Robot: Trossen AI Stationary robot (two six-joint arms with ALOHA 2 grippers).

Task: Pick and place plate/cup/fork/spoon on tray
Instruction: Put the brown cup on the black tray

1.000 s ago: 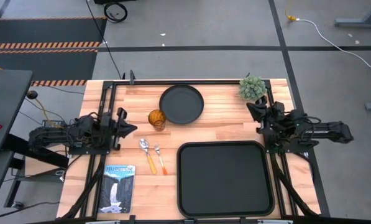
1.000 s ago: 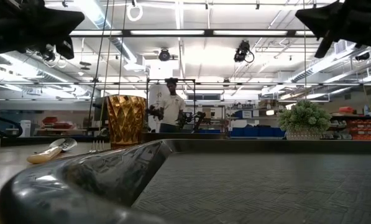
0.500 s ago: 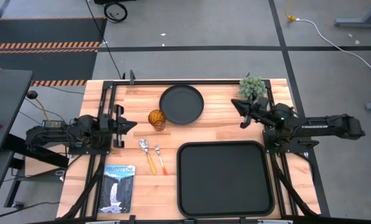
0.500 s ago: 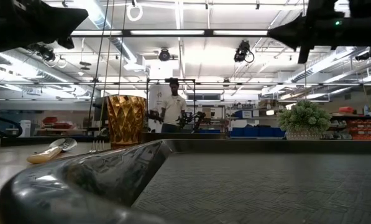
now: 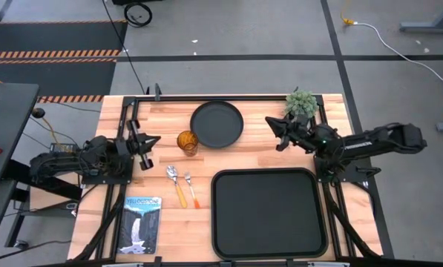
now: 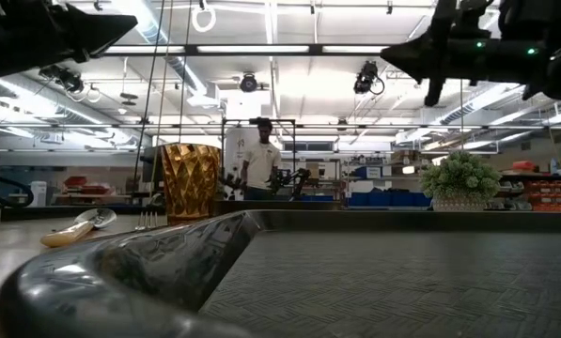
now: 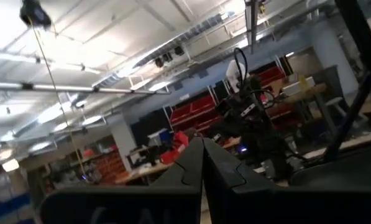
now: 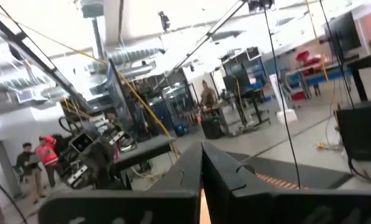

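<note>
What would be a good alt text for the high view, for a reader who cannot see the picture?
Seen from above, a wooden table holds an empty black tray, with a round black plate, an amber cup, a spoon and a fork lying outside it. The left gripper and right gripper, both shut, hold nothing.

Right gripper (image 5: 273, 130) reached farther left across the table toward the plate (image 5: 217, 124), fingers closed, left gripper (image 5: 151, 141) edged slightly toward the table's far side
</note>
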